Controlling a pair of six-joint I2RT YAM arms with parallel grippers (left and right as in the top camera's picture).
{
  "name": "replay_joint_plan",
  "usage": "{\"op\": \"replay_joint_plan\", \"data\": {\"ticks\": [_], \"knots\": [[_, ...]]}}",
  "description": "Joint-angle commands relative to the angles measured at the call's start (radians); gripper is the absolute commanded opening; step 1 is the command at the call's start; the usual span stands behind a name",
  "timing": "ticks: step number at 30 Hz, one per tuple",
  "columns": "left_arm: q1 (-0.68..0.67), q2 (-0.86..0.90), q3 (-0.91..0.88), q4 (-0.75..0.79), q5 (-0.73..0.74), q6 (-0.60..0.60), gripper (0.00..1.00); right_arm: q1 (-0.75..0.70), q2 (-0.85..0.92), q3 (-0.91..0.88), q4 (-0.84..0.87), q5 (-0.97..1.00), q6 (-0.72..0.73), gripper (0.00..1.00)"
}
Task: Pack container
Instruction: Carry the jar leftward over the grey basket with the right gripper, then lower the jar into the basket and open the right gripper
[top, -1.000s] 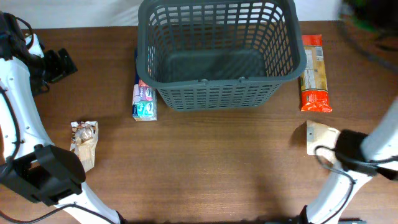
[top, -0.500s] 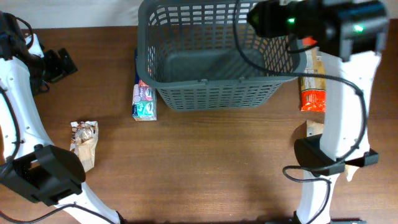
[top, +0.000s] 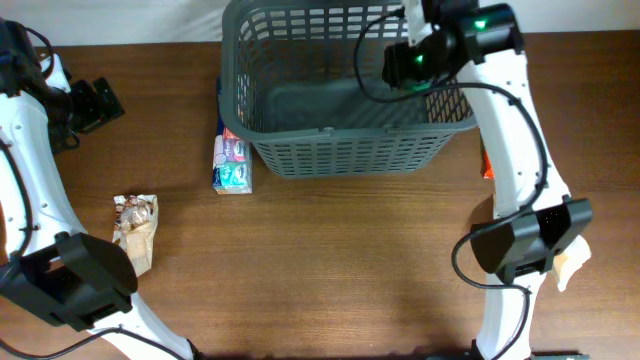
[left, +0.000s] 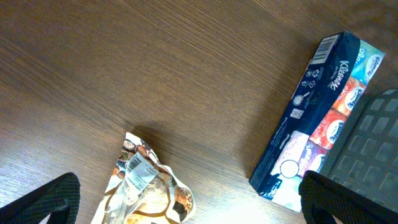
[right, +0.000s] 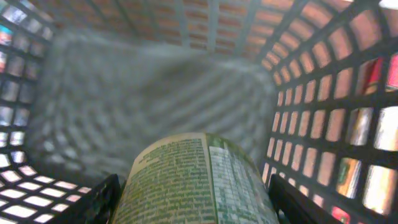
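Over the back of the table (top: 350, 260) sits the container (top: 300, 100), the big dark grey lattice basket, upright with its open top facing up, and the right arm is reaching right across its right-hand rim. Down inside it goes the right gripper (right: 199, 200), and the wrist view tells the story: the fingers (right: 93, 200) stand partly apart and clamp a rounded packet with green print (right: 196, 177) between them. The packet hangs within the slotted walls, above the blurred grey floor of the basket; whether it touches that floor I cannot tell.

Off to the far left, the left gripper (top: 95, 103) hangs well clear of the basket with its fingers (left: 46, 199) spread as wide as they go, and nothing sits between them. Its camera looks straight down on bare wood, a crinkled snack bag (left: 149, 193) and a long blue tissue pack (left: 317, 112).

From overhead, that tissue pack lies just beside the basket's left wall, lengthwise along it. The snack bag lies well apart, near the left front of the table. A sliver of an orange-red packet (top: 486, 165) peeks out just beside the basket's right wall, mostly hidden behind the right arm.
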Motion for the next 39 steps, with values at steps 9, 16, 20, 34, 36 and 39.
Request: {"op": "replay_joint_plan", "data": {"ticks": [9, 16, 20, 34, 36, 39], "knots": [[0.001, 0.011, 0.003, 0.001, -0.010, 0.016, 0.99, 0.002, 0.084, -0.112, 0.047, 0.019, 0.008, 0.07], [0.001, 0.011, 0.003, 0.001, -0.010, 0.016, 0.99, 0.002, 0.139, -0.113, 0.031, 0.019, 0.015, 0.08], [0.001, 0.011, 0.003, 0.001, -0.010, 0.016, 0.99, 0.002, 0.161, -0.115, 0.022, 0.018, 0.015, 0.07], [0.001, 0.011, 0.003, 0.001, -0.010, 0.016, 0.99, 0.002, 0.229, -0.126, 0.021, 0.018, 0.015, 0.13], [0.001, 0.011, 0.003, 0.001, -0.010, 0.016, 0.99, 0.002, 0.235, -0.131, 0.021, 0.015, 0.015, 0.13], [0.001, 0.011, 0.003, 0.001, -0.010, 0.016, 0.99, 0.002, 0.236, -0.132, 0.019, 0.015, 0.015, 0.16]]}}
